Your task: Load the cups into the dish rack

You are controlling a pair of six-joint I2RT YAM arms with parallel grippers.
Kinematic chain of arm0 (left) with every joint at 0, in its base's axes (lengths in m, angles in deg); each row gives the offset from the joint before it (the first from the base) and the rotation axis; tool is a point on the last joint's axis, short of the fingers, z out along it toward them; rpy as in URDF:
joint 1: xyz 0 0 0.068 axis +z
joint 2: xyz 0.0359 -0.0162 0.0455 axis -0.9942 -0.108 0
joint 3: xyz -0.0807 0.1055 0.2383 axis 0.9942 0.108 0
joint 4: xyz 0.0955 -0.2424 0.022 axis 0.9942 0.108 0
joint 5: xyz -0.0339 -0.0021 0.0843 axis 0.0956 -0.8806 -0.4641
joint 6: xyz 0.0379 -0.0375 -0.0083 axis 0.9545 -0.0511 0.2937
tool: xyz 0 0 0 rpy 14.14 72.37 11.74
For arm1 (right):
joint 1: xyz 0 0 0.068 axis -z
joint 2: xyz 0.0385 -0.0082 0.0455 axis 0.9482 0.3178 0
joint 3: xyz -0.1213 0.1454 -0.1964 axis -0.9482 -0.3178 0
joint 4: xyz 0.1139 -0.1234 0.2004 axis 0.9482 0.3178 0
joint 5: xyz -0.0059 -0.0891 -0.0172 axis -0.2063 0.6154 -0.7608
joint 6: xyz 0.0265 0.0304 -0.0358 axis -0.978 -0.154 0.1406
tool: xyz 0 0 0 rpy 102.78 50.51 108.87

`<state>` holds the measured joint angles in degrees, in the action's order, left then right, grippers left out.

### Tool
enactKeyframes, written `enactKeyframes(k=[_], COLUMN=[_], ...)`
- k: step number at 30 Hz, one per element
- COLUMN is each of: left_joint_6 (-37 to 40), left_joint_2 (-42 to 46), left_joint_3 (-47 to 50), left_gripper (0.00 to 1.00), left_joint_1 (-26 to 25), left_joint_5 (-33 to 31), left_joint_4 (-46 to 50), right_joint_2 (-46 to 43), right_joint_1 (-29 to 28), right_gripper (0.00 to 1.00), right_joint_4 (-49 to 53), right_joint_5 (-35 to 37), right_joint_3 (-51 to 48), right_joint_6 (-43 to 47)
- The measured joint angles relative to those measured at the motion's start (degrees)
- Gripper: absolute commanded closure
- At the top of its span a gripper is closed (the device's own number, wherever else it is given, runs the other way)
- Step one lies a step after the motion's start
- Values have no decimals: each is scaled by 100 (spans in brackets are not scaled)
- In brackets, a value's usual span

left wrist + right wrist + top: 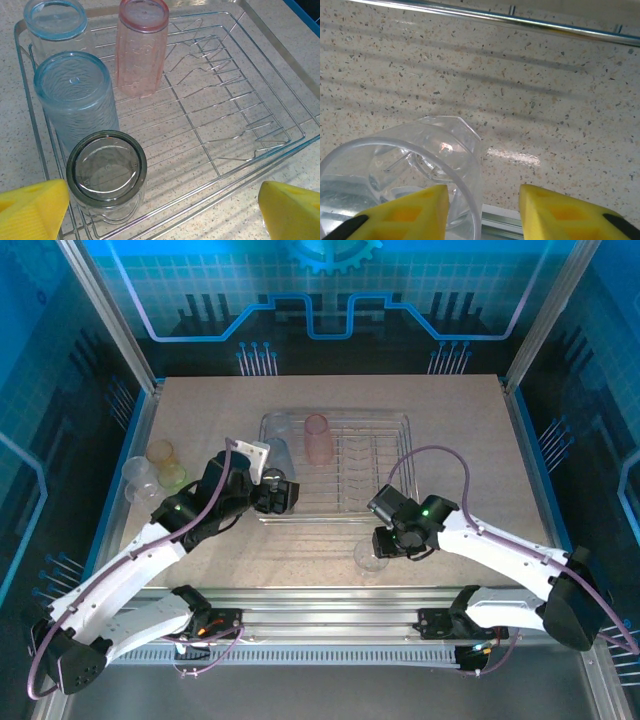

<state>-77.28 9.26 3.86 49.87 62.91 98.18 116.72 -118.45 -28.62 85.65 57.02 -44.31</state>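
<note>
The silver wire dish rack (pixel 385 455) (pixel 240 100) sits mid-table. Upside down in its left part stand a pale blue cup (pixel 55 20), a pink cup (pixel 141 45) (pixel 318 437), a frosted blue cup (pixel 75 100) and a smoky grey cup (pixel 106 170). My left gripper (pixel 285 495) (pixel 165 210) hangs open over the rack's near left corner, the grey cup close by its left finger. A clear cup (pixel 370 558) (pixel 415 165) stands mouth up before the rack. My right gripper (pixel 382 543) (pixel 482 210) straddles its rim, closing, left finger (pixel 405 215) inside and right finger (pixel 560 215) outside, apart from the wall.
Left of the rack on the speckled table stand an amber cup (pixel 160 452), a yellow-green cup (pixel 173 476) and a clear cup (pixel 138 478). The rack's right half shows bare divider prongs (pixel 235 80). The table's metal front rail (pixel 520 222) runs just in front of the clear cup.
</note>
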Motion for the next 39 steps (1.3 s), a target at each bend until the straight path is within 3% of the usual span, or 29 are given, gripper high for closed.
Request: enactKeyframes(k=[12,22,27,36,39], left_joint_6=[-2,-127,-284,-612,-721], left_joint_2=[52,61,105,203,203], left_joint_3=[0,2,0,-101,-203], left_gripper=[1,1,1,1,1], left_joint_1=[0,0,0,0,0], left_joint_5=[76,227,310,726,1117], left_joint_4=[-2,-205,-256,-420,-667], right_joint_2=[94,319,240,-1272,-1978], right_joint_1=[-28,-33,-33,61,463], right_gripper=[77,99,100,100,100], right_joint_4=[-35,186,546,776,645], right_joint_5=[90,243,251,-380,-673], right_joint_3=[-28,81,413,1414,1495], right_joint_6=[55,181,560,1589,1676])
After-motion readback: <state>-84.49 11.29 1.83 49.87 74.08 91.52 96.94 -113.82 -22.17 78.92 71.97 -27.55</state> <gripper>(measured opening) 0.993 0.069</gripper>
